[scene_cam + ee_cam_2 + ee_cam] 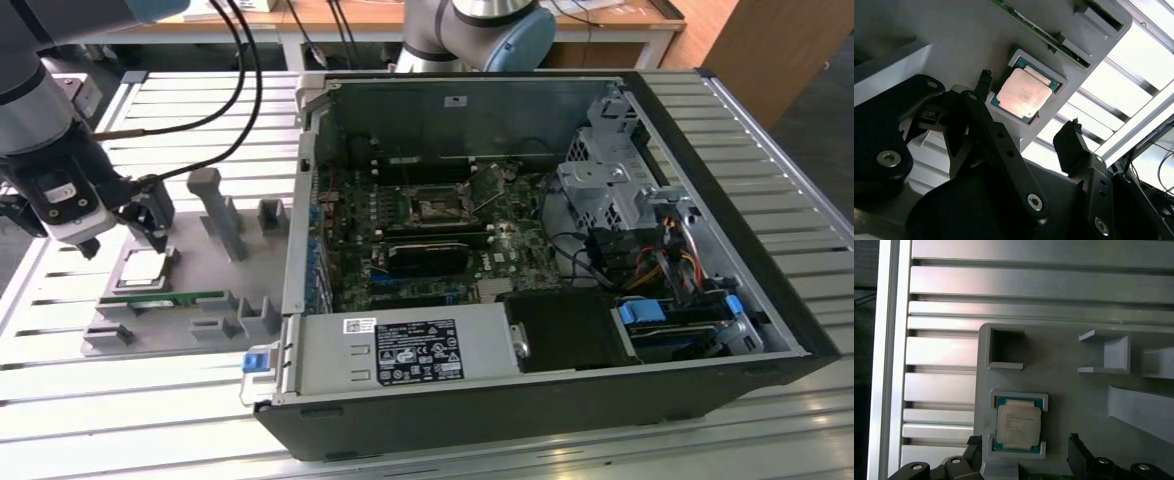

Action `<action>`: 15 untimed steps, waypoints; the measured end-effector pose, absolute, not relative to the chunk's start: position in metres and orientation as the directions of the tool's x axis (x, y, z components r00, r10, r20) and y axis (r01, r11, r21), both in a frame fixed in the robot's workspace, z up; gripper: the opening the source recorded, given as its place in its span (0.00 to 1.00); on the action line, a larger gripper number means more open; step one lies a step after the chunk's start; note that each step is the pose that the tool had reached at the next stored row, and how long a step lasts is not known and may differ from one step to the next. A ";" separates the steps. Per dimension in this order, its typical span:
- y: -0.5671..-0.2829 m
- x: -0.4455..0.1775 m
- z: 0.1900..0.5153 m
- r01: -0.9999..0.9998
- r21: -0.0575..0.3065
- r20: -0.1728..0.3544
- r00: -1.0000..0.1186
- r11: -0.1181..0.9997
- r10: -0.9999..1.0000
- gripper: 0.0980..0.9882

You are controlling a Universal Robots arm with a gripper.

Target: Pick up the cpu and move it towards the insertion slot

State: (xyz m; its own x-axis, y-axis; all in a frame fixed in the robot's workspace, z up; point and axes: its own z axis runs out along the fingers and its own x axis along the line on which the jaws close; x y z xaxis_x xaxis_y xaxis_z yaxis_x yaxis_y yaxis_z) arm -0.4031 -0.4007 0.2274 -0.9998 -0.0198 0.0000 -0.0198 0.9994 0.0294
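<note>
My claw (pixel 1029 100) hangs wide open, holding nothing, fingers (pixel 985 82) straddling above the cpu (pixel 1023 95) in its grey cradle (pixel 1015 54); I should descend square, centred, then close evenly

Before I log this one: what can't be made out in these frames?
1. The insertion slot: in the exterior view, too small to tell whether its frame is latched or open.
2. Height of the open gripper above the cpu: both wrist views look along its length, so contact cannot be judged.
3. The memory stick: cut off by the picture edge in both wrist views.
</note>
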 end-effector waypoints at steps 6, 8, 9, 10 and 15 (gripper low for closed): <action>-0.401 -0.403 0.223 -0.020 0.029 0.000 -1.000 0.999 -0.020 0.76; -0.401 -0.403 0.221 -0.020 0.029 0.000 -1.000 0.999 -0.020 0.76; -0.401 -0.403 0.220 -0.020 0.029 0.000 -1.000 0.999 -0.020 0.76; -0.401 -0.403 0.220 -0.020 0.029 0.000 -1.000 0.999 -0.020 0.77; -0.401 -0.403 0.217 -0.020 0.029 0.000 -1.000 0.999 -0.020 0.84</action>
State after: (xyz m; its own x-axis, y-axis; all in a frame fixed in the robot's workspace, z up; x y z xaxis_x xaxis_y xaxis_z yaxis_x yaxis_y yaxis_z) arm -0.4033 -0.4011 0.2175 -0.9998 -0.0198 0.0001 -0.0198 0.9994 0.0287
